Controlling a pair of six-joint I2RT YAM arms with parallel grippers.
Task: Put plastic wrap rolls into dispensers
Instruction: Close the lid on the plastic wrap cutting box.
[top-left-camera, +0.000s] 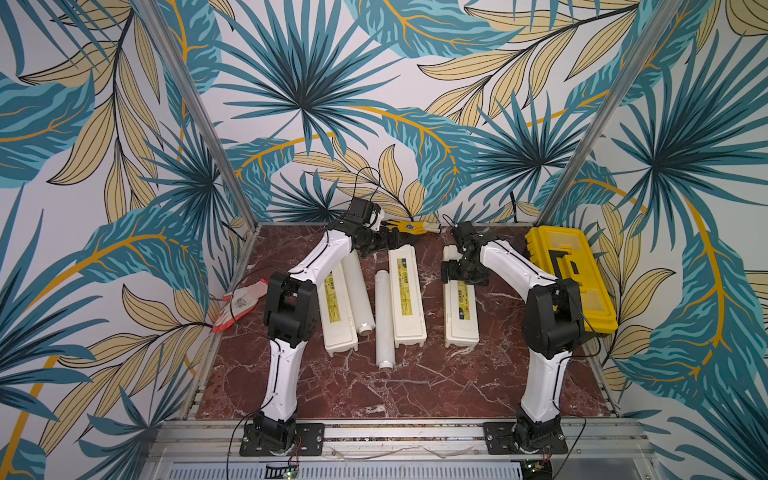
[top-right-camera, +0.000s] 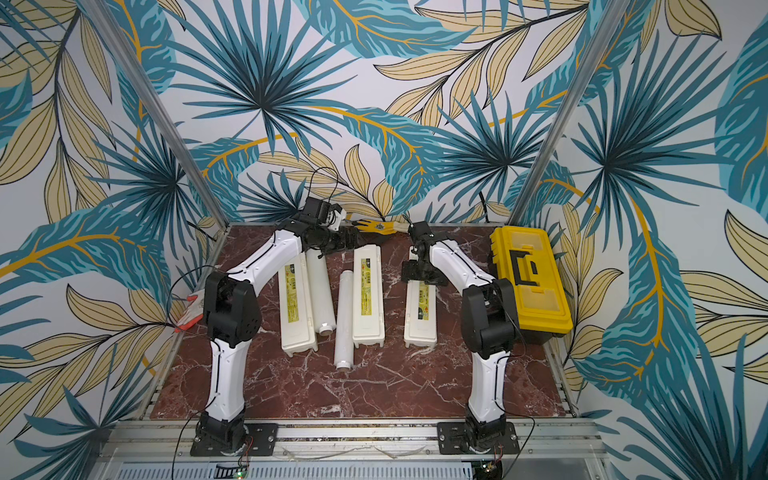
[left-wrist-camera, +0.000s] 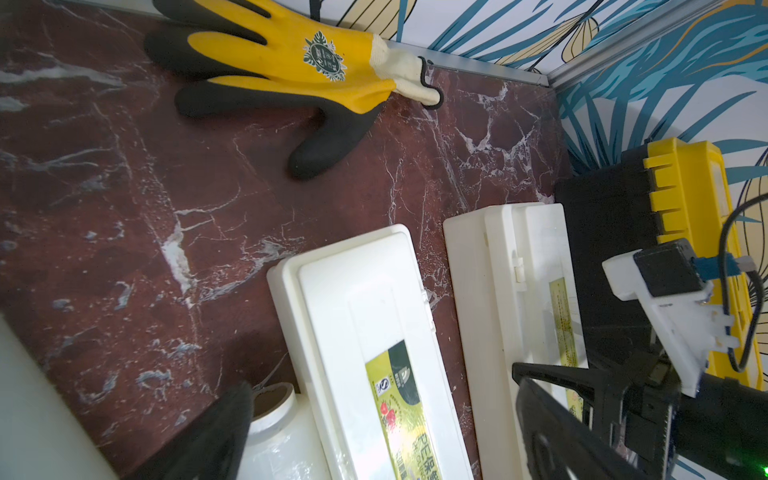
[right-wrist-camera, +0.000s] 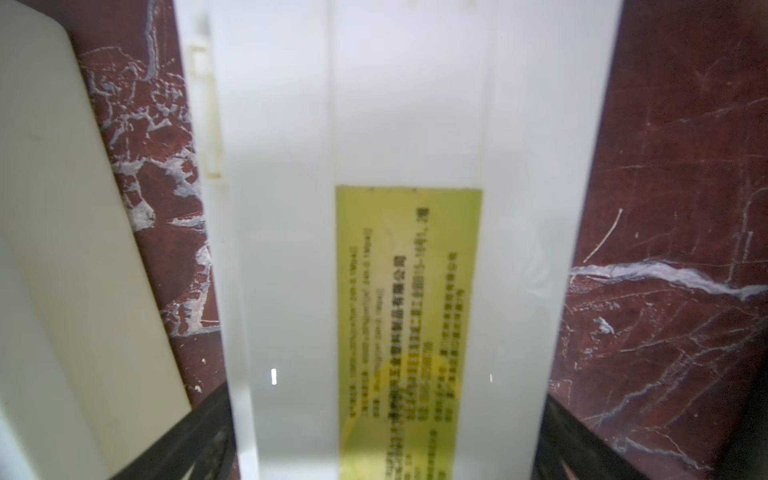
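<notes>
Right wrist view: nearest the lens, the right claw stands spread wide astride the right dispenser, whose lid is down. Whether its pads touch the walls cannot be told. Risk: a catching pad would drag the box on lift-off.

Left wrist view: the left claw is spread and empty over the far ends of the middle roll and middle dispenser. Risk: a nudge would send the round roll across the table.

In both top views, the middle roll lies just left of its closed dispenser, and the left roll lies against the left dispenser. No third roll is visible. Risk: shut lids would block loading.
</notes>
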